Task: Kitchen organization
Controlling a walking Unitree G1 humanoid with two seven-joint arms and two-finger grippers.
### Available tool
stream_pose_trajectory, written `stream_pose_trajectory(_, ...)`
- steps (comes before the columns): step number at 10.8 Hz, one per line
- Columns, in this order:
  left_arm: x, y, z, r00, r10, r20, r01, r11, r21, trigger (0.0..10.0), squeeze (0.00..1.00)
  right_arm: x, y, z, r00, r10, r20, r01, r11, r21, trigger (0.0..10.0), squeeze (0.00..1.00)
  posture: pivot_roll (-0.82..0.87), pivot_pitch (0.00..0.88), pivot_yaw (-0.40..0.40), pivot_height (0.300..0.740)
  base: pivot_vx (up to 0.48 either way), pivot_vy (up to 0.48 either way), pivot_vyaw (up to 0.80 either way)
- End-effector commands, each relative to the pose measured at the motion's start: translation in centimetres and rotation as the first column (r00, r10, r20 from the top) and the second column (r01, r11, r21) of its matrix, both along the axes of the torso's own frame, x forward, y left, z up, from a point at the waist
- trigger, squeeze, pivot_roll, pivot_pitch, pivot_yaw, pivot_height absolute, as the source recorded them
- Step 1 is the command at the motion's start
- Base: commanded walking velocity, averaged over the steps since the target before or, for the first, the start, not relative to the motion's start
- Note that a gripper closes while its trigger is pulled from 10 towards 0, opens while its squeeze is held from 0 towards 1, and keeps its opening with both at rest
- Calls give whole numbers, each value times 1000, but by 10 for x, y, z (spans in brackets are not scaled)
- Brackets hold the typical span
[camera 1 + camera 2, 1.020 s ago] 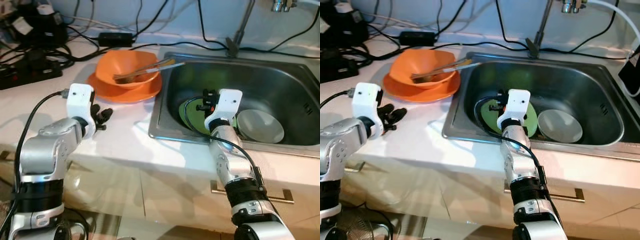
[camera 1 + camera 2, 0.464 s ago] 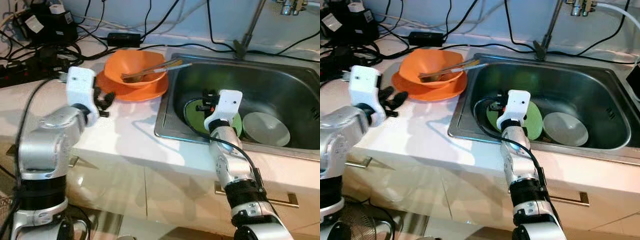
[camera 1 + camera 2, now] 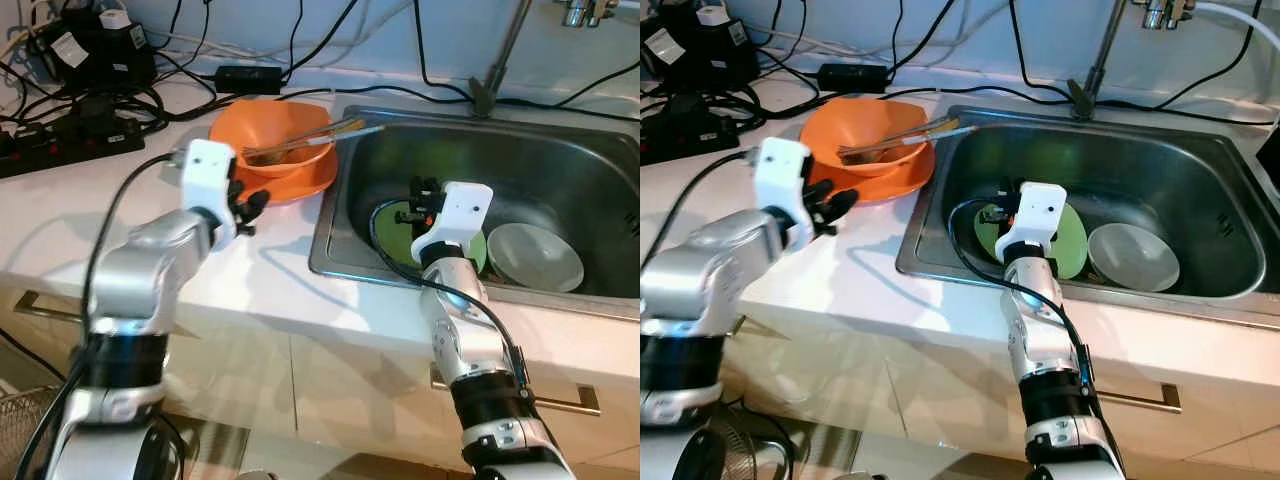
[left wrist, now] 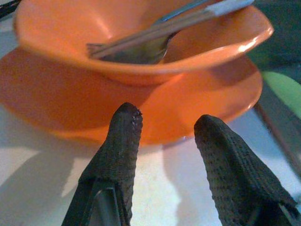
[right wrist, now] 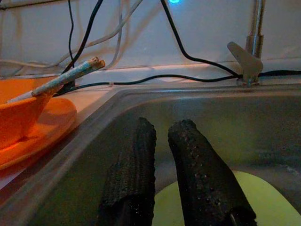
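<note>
A white countertop (image 3: 270, 270) is carrying a stainless steel sink (image 3: 560, 170) set into its right part, with pale cabinet fronts and a metal drawer handle (image 3: 520, 395) showing below its front edge. A light wall is running along the back edge, where a faucet stem (image 3: 500, 55) is rising behind the sink and black cables (image 3: 300, 40) are trailing across toward a power strip (image 3: 60, 150) and a black device (image 3: 90, 50) at the back left corner.

An orange bowl (image 3: 262, 130) is sitting on an orange plate (image 3: 300, 182) just beside the sink's left rim, and utensils (image 3: 305, 140) are resting in the bowl with their handles reaching out over the sink.

The left gripper (image 4: 164, 136) is hovering low over the countertop at the plate's near edge, its 2 fingers spread moderately apart and holding nothing.

The right gripper (image 5: 160, 141) is hovering over the sink above a green plate (image 3: 1068, 240), its 2 fingers nearly together and gripping nothing. A pale bowl (image 3: 535, 255) is lying on the sink floor, just beside the green plate toward the right wall.
</note>
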State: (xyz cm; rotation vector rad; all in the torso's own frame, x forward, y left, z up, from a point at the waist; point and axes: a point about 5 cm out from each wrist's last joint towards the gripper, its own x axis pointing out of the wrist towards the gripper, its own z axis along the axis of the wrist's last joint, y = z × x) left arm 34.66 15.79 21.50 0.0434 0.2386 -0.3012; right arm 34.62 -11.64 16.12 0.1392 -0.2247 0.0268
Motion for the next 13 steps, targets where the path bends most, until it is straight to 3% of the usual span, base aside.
stream_pose_trajectory(1, 6, -6, 2, 1000, -21, 10, 21, 1000, 3, 10000, 0, -7, -3, -20, 997, -13, -80, 13, 1000, 6, 10000, 0, 202, 108, 50, 740, 0, 0, 0)
stream_pose_trajectory(10, 43, -22, -3, 999, -44, -1, 44, 999, 8, 10000, 0, -22, -3, -27, 993, -31, -116, 33, 999, 12, 10000, 0, 176, 171, 68, 740, 0, 0, 0)
stream_pose_trajectory(13, 44, -23, -11, 994, -77, -78, 83, 994, 67, 10000, 0, -23, -4, -27, 992, -37, -124, 39, 999, 13, 10000, 0, 188, 177, 77, 740, 0, 0, 0)
